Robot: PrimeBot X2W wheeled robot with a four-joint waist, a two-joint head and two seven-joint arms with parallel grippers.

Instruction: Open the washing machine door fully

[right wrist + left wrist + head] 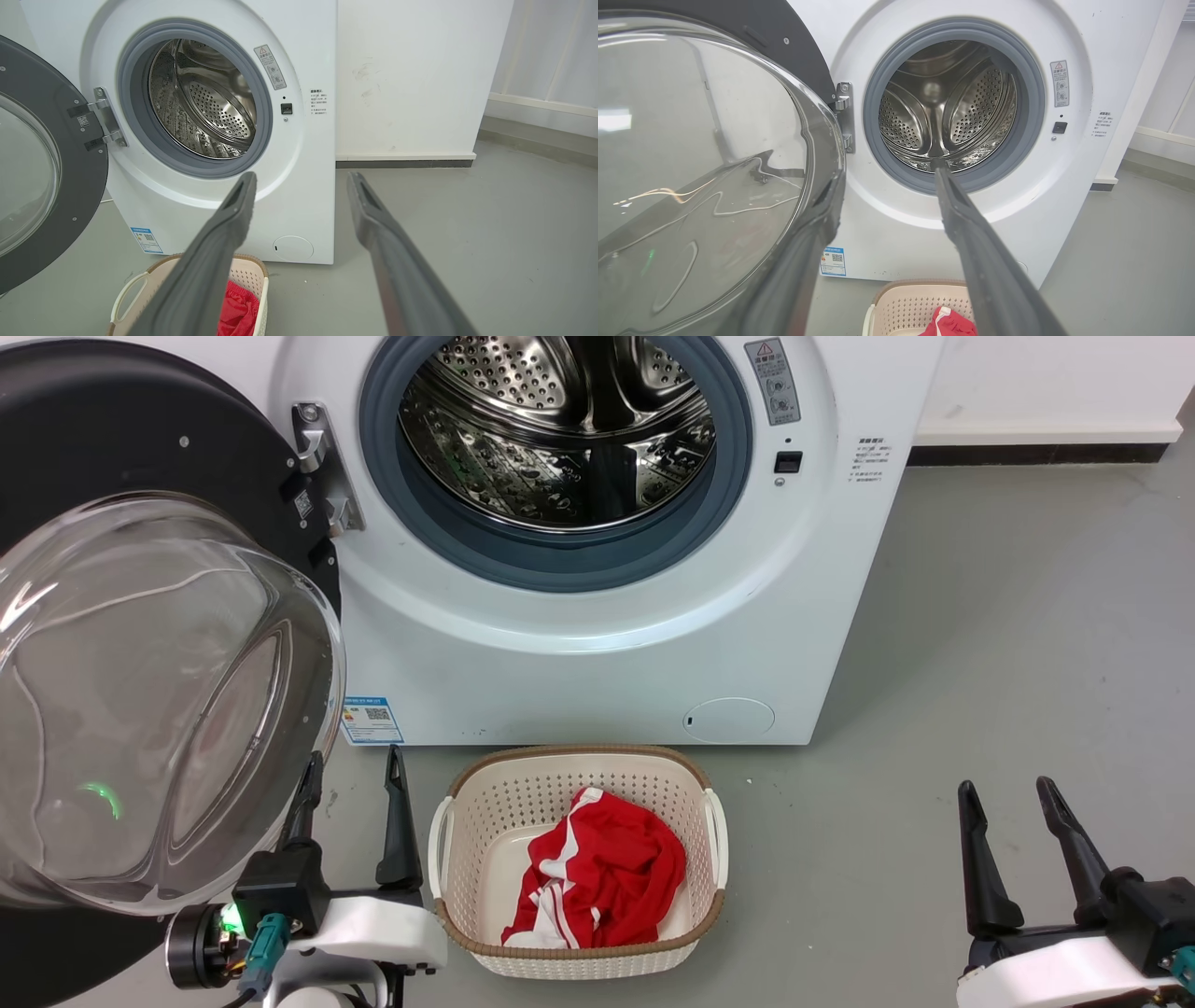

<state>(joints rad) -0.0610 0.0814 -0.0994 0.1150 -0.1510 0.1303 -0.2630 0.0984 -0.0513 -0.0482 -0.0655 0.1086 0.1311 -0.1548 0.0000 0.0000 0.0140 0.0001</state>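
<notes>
The washing machine door (pixel 112 439) is glossy black, the machine (pixel 607 672) white. The laundry basket (pixel 485 812) is cream, brown-rimmed; the garment (pixel 607 877) red, white-striped.

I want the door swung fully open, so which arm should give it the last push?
Left. The left gripper is open right beside the door, by its glass bulge; the right gripper is open over the floor, beyond the basket, far from the door.

The washing machine door (pixel 140 429) runs off the head view's left edge, its glass bulge partly behind one finger of the left hand (pixel 353 761). Print on the blue sticker (pixel 372 720) and the warning label (pixel 772 380) is too small to read.
</notes>
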